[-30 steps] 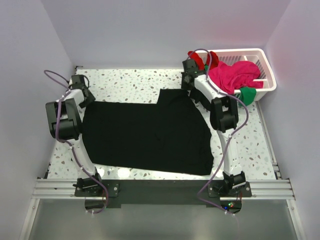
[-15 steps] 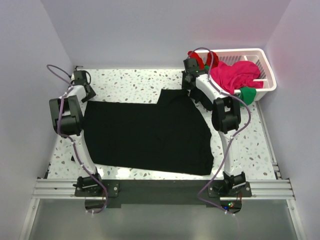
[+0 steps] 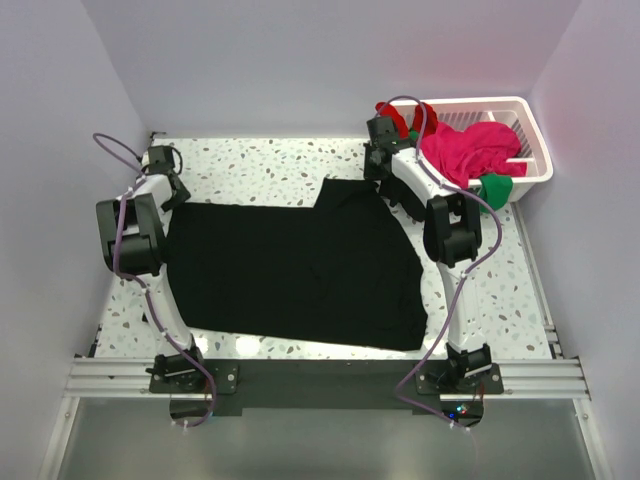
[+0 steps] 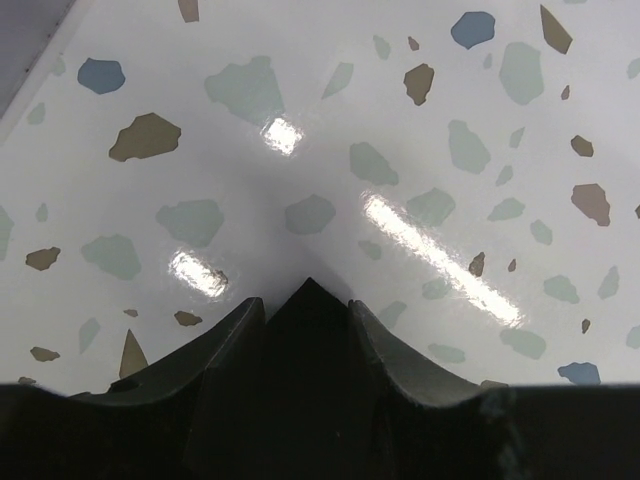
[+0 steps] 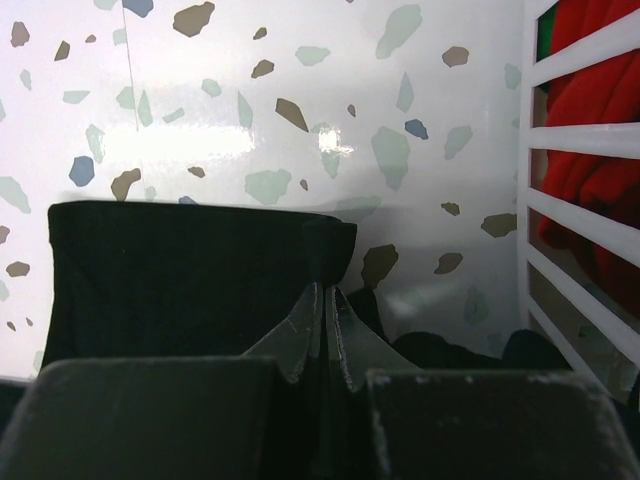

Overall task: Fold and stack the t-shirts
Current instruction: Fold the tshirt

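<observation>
Spreading step: black t-shirt [image 3: 300, 270] flat mid-table, right gripper [image 5: 322, 325] pinched on far-right hem by basket [image 3: 532, 150], left gripper [image 4: 305, 300] partly apart with cloth corner between fingers, grip unclear; next probably needs left clamp, then fold.

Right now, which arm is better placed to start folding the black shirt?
Probably the right. Its claw is shut on the black shirt at its far corner by the basket. The left claw sits at the shirt's far left corner with cloth between its fingers, though a grip isn't clear.
</observation>
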Robot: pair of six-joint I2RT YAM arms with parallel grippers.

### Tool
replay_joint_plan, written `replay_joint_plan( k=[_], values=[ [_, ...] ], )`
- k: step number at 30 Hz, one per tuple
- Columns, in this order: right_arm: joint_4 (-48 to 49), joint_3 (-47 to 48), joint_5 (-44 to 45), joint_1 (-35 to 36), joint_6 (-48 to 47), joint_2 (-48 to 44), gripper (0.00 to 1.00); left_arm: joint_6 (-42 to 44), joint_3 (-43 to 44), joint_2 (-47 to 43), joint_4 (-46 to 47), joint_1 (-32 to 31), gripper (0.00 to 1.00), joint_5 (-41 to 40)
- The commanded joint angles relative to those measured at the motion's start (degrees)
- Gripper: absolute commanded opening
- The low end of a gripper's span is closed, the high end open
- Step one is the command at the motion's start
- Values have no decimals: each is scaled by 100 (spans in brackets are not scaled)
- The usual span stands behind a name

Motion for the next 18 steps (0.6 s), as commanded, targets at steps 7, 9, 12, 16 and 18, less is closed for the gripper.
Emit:
replay_joint_plan(
  k=[7,9,12,16,18],
  values=[
    [-46,291,-30,-3,-55,-281,0,176,-46,21,-214,-15,25,103],
    [-55,291,-39,-3,-55,-307,0,176,58,109,-285,-23,21,147],
    [-64,326,-82,-3,-20,-351,0,264,155,162,-373,-23,4,235],
    [-187,677,-214,-3,15,-351,0,431,208,101,-382,-32,0,384],
    [-240,957,-319,-3,50,-316,0,484,270,65,-364,-23,0,525]
  ],
)
